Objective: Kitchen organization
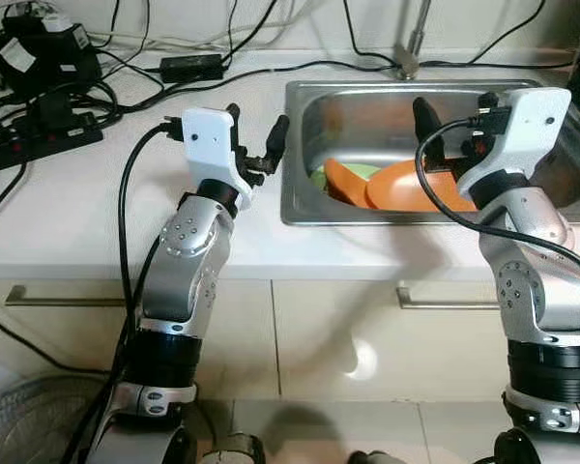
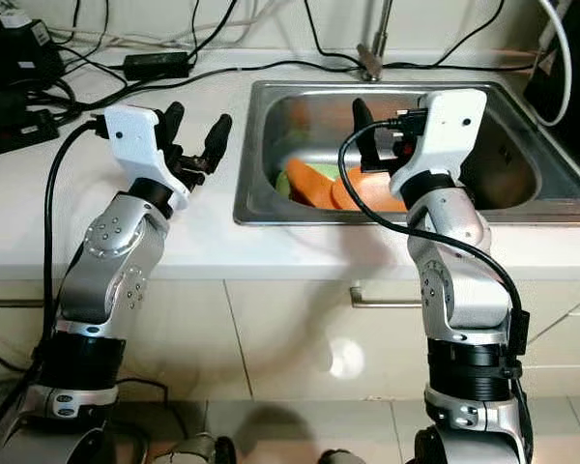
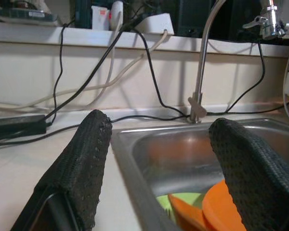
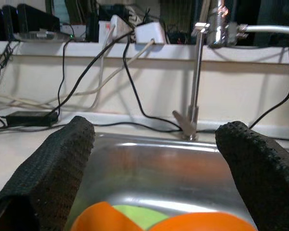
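Observation:
A steel sink [image 1: 300, 208] is set into the white counter. Inside it lie two orange dishes [image 1: 406, 188], overlapping, with a green item [image 1: 353, 172] behind them. My left gripper [image 1: 256, 140] is open and hovers over the counter just left of the sink's left rim. In the left wrist view its fingers [image 3: 82, 168] frame the sink edge and the orange dishes [image 3: 216, 211]. My right gripper [image 1: 454, 121] is open above the sink, over the orange dishes, with nothing between its fingers [image 4: 53, 178].
A faucet [image 1: 411, 43] stands behind the sink. Black cables, a power strip [image 1: 39, 135] and an adapter [image 1: 191, 66] crowd the counter's back left. Cabinet fronts with a metal handle [image 1: 58, 295] lie below the counter edge.

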Robot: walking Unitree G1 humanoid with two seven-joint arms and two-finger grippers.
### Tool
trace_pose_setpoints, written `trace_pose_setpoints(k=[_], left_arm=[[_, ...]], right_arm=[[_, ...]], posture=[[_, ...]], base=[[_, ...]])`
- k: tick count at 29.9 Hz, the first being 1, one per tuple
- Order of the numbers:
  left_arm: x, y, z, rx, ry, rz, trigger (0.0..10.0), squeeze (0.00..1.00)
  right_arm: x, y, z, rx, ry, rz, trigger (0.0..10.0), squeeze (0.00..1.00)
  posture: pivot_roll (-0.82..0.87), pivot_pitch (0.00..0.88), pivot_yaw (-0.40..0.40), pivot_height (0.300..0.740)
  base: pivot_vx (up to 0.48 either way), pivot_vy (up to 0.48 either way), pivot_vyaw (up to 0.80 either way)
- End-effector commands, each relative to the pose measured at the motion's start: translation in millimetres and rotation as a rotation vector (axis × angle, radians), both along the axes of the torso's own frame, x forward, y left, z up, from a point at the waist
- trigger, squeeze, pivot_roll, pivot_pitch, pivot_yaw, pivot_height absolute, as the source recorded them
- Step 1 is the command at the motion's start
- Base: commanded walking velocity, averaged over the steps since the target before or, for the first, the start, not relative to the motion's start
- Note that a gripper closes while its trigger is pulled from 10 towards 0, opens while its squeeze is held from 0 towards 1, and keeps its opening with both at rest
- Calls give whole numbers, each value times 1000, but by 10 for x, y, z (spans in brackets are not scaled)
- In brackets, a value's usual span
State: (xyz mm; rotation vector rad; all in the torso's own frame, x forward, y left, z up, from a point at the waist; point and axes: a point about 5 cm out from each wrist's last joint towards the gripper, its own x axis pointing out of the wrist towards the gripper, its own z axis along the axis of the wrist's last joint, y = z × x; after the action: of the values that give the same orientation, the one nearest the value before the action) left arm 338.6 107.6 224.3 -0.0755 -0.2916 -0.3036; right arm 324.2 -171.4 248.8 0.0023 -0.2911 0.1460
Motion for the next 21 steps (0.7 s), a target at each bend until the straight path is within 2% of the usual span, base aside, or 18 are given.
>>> trace_pose_setpoints(k=[1,21], left_arm=[[-2,-18,-27,7,6,0,10000,0],[-9,-44,-39,17,4,-11,10000,0]], right_arm=[[-17,3,19,-5,1,9,10000,1000],[-7,11,-4,-17,13,20,10000,1000]], posture=[[18,36,42,740],[18,39,41,740]], base=[[0,-480,0],[0,-480,0]])
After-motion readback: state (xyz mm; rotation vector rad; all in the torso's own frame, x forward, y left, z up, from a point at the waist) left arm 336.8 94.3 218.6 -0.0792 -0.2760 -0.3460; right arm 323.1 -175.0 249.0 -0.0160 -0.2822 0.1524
